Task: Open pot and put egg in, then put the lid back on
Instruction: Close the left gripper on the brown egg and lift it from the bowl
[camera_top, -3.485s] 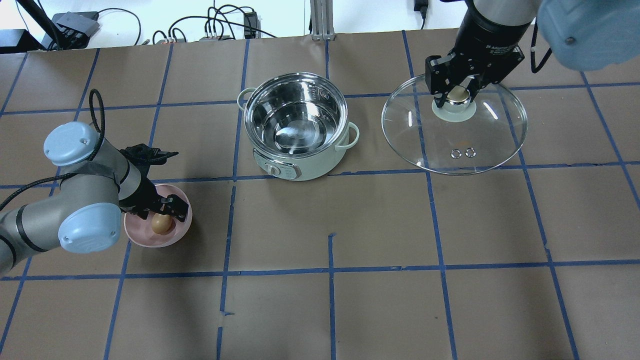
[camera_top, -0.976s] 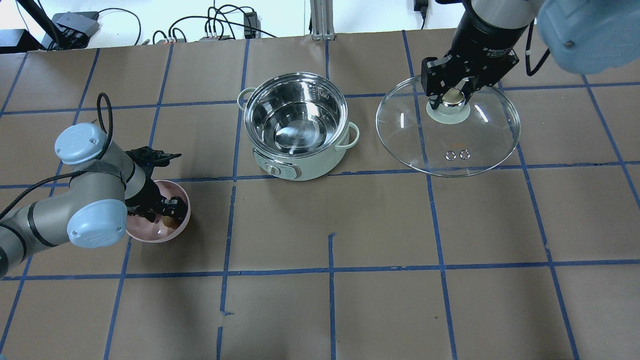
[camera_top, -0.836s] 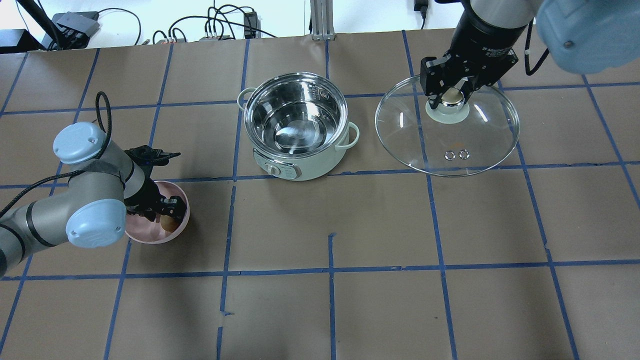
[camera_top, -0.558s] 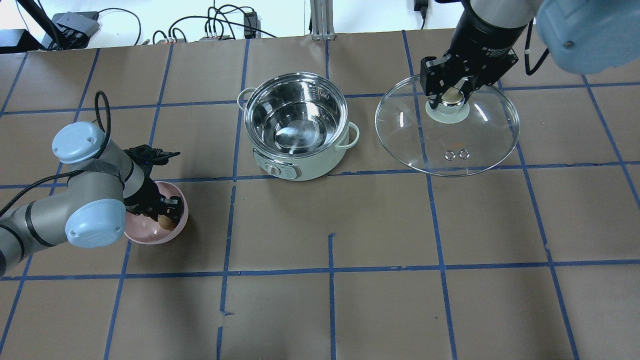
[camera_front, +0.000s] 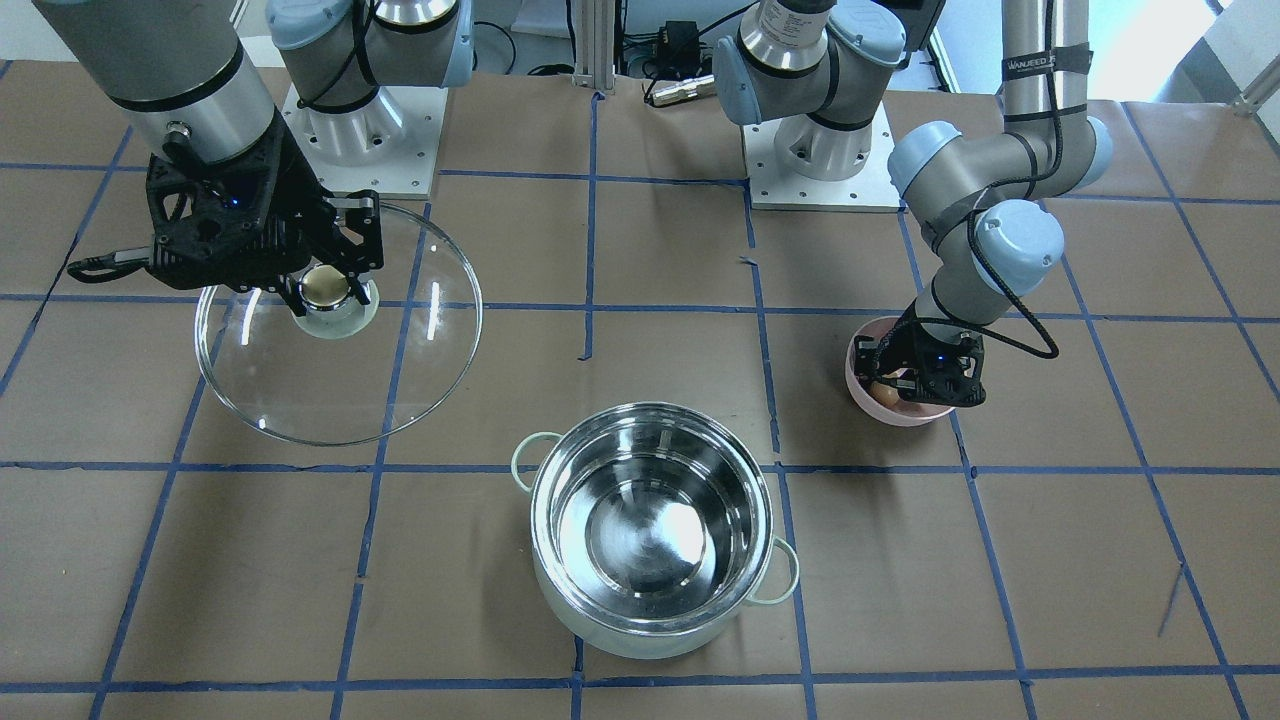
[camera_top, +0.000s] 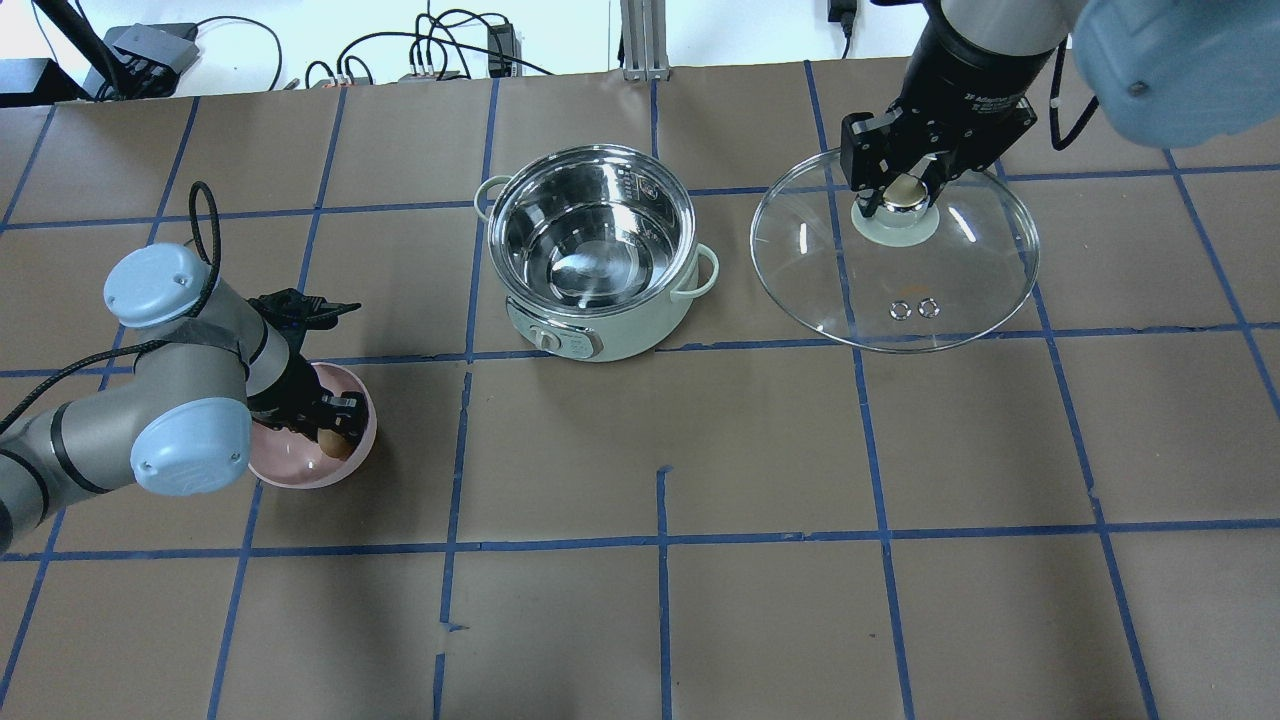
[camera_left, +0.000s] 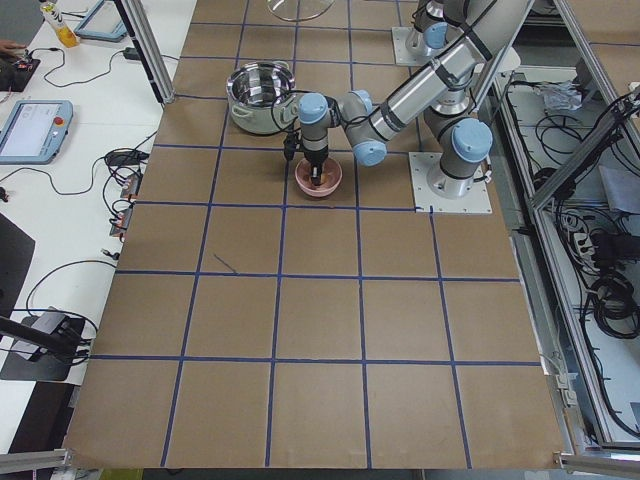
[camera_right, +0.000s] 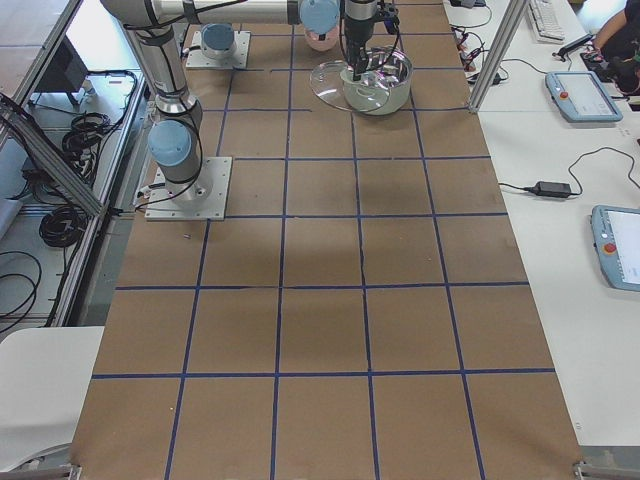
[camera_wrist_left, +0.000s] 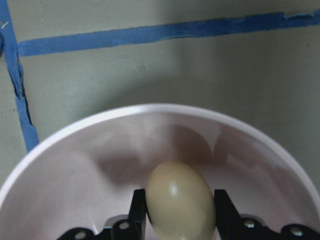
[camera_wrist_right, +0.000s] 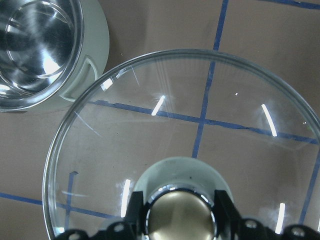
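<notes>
The pot stands open and empty at the table's middle back. My right gripper is shut on the gold-topped knob of the glass lid and holds it level to the right of the pot; the wrist view shows the lid beside the pot's rim. My left gripper is down inside the pink bowl, its fingers closed on both sides of the tan egg. The egg is still in the bowl.
The brown paper-covered table has blue tape grid lines. Cables and boxes lie past the far edge. The two arm bases stand at the robot's side of the table.
My left gripper has dropped into the pink bowl and closed around the egg. My right gripper has shifted the lid a little to the left; both are nearly still over the last second.
</notes>
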